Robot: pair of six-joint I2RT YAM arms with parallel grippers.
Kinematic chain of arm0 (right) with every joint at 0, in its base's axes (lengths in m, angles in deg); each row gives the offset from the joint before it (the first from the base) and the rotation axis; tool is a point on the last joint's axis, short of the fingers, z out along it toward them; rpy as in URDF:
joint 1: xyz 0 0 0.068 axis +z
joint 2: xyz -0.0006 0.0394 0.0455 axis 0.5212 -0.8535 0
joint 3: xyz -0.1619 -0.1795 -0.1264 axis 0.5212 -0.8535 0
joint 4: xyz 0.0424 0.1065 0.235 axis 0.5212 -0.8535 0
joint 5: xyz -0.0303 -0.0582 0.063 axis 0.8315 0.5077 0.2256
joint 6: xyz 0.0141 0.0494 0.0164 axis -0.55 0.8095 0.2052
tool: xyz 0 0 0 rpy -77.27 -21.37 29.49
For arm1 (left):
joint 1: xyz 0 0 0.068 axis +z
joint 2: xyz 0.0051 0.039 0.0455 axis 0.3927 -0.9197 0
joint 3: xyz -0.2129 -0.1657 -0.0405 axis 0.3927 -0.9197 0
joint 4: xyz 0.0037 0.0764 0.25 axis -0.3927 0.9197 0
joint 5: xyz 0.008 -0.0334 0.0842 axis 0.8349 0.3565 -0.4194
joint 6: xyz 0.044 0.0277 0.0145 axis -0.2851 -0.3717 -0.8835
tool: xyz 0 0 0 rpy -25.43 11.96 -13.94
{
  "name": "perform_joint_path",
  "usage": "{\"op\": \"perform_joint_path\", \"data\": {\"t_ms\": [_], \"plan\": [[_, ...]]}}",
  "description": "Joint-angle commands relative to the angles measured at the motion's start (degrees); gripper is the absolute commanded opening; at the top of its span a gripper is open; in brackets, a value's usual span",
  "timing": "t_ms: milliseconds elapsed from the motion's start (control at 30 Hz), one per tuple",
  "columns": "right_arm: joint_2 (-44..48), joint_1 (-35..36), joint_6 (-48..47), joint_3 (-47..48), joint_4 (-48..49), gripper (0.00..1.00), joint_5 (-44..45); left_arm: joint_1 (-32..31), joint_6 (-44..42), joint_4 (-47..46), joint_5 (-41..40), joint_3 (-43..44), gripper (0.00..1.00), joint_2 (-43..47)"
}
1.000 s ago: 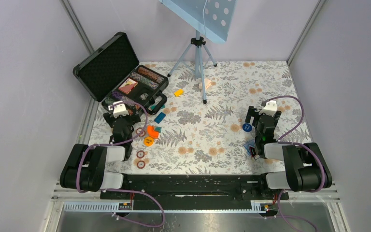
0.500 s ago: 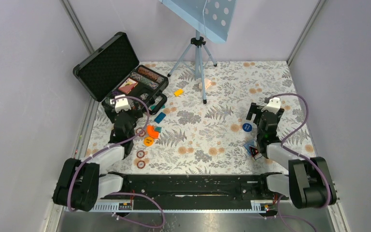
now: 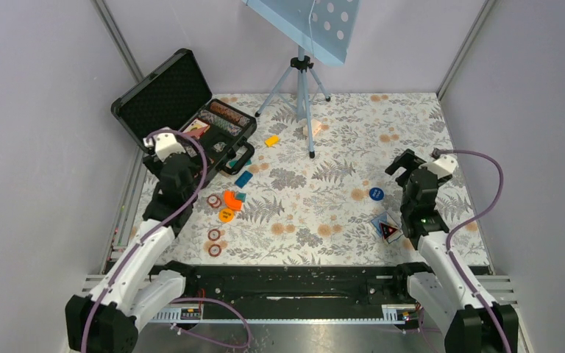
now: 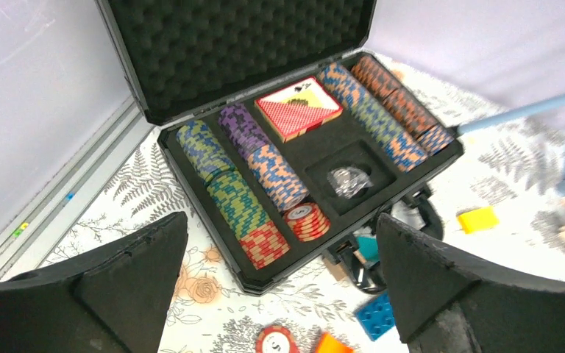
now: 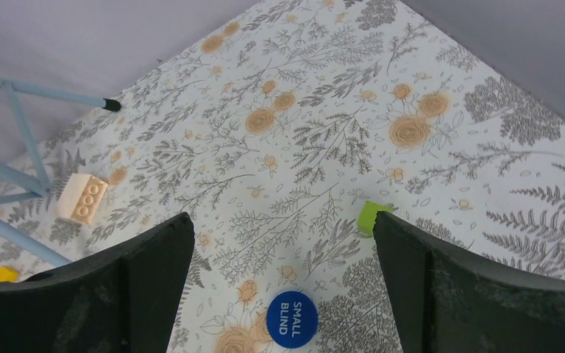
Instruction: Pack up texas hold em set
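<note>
Briefcase (image 4: 250,44) lies open at the bench's (image 3: 324,198) far-left corner, just ahead of your left pincer (image 4: 279,287) — jaws spread wide, empty; your right pincer (image 5: 283,283), likewise apart, hangs near the blue blind button (image 5: 291,319).

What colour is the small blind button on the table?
Blue with white lettering; the small blind button shows best in the right wrist view.

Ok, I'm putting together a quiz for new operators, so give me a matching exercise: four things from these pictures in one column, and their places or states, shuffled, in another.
Things:
1. red card deck
2. blue disc
3. cream brick
4. case lid

Places or states:
A. near the tripod legs
B. standing open
C. inside the case
D. flat on the table, marked SMALL BLIND

Pairs: 1-C, 2-D, 3-A, 4-B.
</note>
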Motion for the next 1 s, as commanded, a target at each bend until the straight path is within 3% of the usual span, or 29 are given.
{"op": "perform_joint_path", "data": {"t_ms": [0, 200, 300, 533, 800, 967], "plan": [[3.4, 0.3, 8.7, 3.5, -8.7, 0.98, 3.3, -0.1, 10.8, 16.0, -2.5, 8.6, 0.99, 3.7], [4.7, 0.2, 9.0, 7.7, -19.4, 0.98, -0.3, 0.4, 11.4, 29.6, 3.4, 19.1, 0.99, 1.2], [7.0, 0.2, 9.2, 6.8, -19.9, 0.98, -4.1, 2.4, 12.0, 33.2, 7.7, 21.9, 0.99, 1.3], [10.3, 0.2, 6.5, 7.1, -22.3, 0.99, -10.7, 4.6, 13.4, 35.4, 17.0, 18.8, 0.99, 6.1], [5.5, 0.3, 6.6, 14.1, -34.9, 0.99, -15.3, 4.6, 14.1, 41.4, 17.9, 18.0, 0.99, 6.9], [4.5, 0.3, 8.2, 14.8, -37.4, 0.97, -17.2, 4.6, 13.3, 42.8, 17.0, 16.1, 0.99, 7.9]]}}
